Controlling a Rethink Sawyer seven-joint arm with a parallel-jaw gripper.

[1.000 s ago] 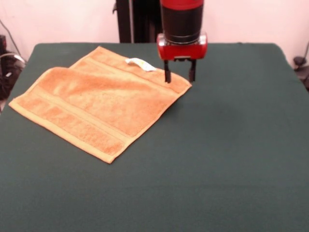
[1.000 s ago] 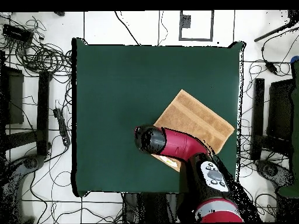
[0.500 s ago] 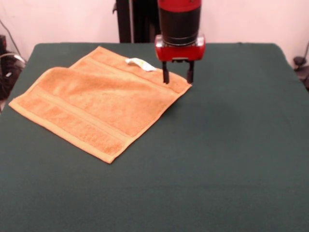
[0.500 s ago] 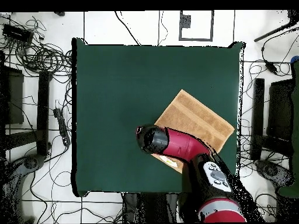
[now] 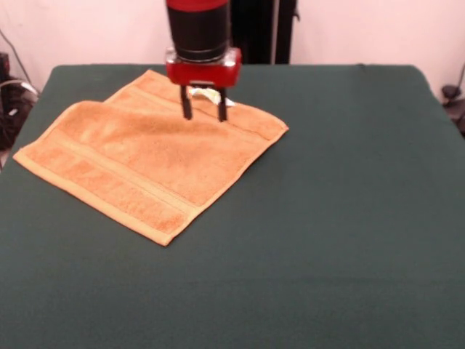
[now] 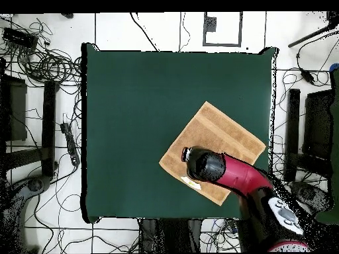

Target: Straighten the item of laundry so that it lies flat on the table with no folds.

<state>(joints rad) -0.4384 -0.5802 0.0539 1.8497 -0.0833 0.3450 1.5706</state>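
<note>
We've got the gripper [image 5: 203,110] hanging right over the towel [image 5: 145,160], fingers apart with nothing between them, tips just above the band near the white tag [image 5: 208,94]. The towel sits toward one side of the table [image 5: 327,218], turned like a diamond, with a fold line running across it parallel to the border bands. Seems to us the raised ridge lies on the side of the jaws away from the tag, so that's probably where the next grab goes.
</note>
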